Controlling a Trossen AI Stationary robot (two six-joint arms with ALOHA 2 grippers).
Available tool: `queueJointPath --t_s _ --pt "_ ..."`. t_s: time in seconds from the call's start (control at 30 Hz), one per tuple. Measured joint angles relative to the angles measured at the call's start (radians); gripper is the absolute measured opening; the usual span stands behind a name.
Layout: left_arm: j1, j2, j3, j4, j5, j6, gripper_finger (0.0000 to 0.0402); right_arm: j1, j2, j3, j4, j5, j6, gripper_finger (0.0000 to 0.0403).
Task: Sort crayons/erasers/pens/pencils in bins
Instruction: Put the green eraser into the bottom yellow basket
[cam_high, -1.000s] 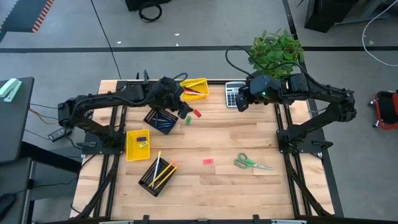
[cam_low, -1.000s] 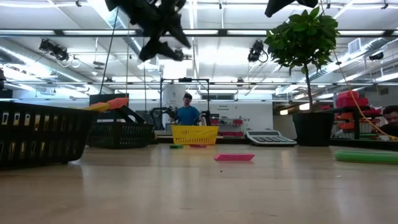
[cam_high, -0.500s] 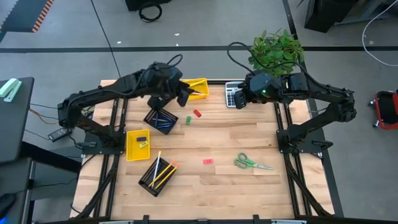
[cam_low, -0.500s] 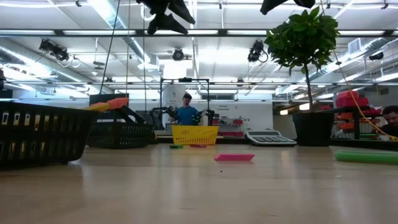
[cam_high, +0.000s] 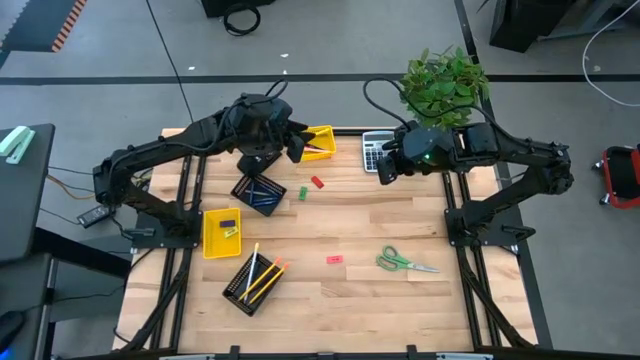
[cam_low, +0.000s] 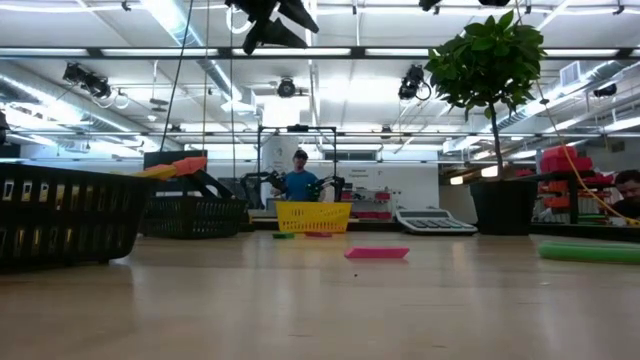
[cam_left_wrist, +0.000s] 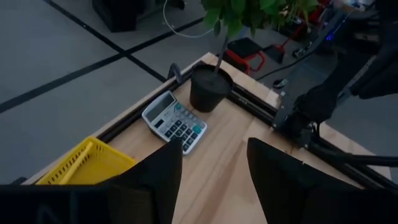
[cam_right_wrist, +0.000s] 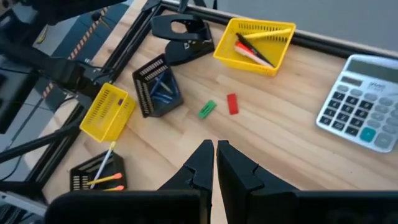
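Note:
My left gripper hangs open and empty, high above the table beside the far yellow bin; its fingers frame bare wood. That bin holds pens. My right gripper is shut and empty, raised near the calculator. Blue crayons lie in the black mesh bin. Erasers lie in the left yellow bin, and pencils in the near mesh bin. A green eraser, a red eraser and a pink eraser lie flat on the table.
A grey calculator and a potted plant stand at the far right edge. Green-handled scissors lie right of centre. A black hole punch sits at the far edge. The near middle of the table is bare wood.
My left gripper has risen from well above the table near the green eraser, gone a little toward the far edge, and tipped up toward level. Nothing on the table has moved.

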Motion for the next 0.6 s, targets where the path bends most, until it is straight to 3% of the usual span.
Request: queueJointPath --t_s 0.27,0.47,0.6 --pt "0.016 0.009 0.001 0.006 -0.023 0.055 0.0186 -0.091 0.0 0.0 0.001 0.001 -0.148 0.0026" --pt "0.004 0.083 0.001 -0.01 -0.065 -0.126 0.0182 -0.196 -0.018 0.0 -0.052 -0.224 -0.314 0.0026" --pt "-0.041 0.13 0.002 -0.051 -0.079 -0.183 0.0172 -0.24 -0.032 0.001 -0.137 -0.308 -0.399 0.0026"
